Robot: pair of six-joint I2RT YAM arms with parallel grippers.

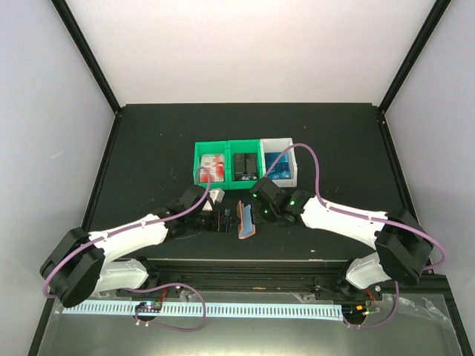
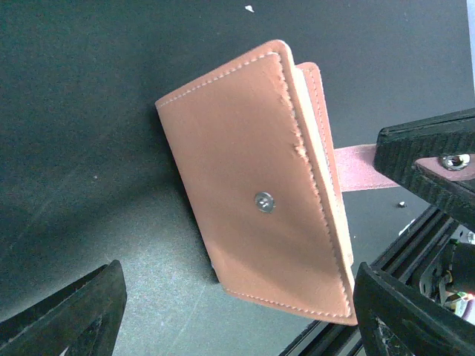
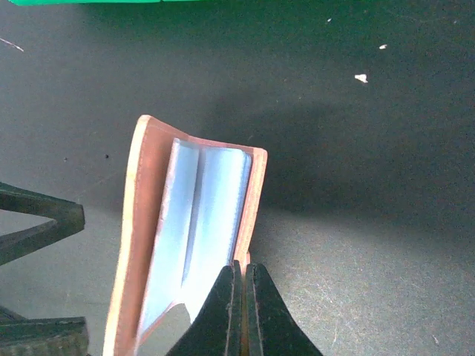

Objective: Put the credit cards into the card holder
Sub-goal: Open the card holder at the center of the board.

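An aluminium rail (image 1: 245,265) runs along the near edge of the black table (image 1: 148,148). Just beyond it, at lower centre of the top view, the card holder (image 1: 245,219) stands on edge, partly folded. The right gripper (image 3: 243,280) is clenched on its snap tab (image 2: 355,158). The left gripper (image 1: 223,217) stands spread wide, both fingers to the left of the holder, neither touching it. Bare tabletop lies to left and right. Farther back three bins sit touching in a row. The left green bin (image 1: 199,159) holds the credit cards (image 1: 214,165), their print too small to read. The middle green bin (image 1: 245,144) holds dark items and the white bin (image 1: 278,142) blue ones.
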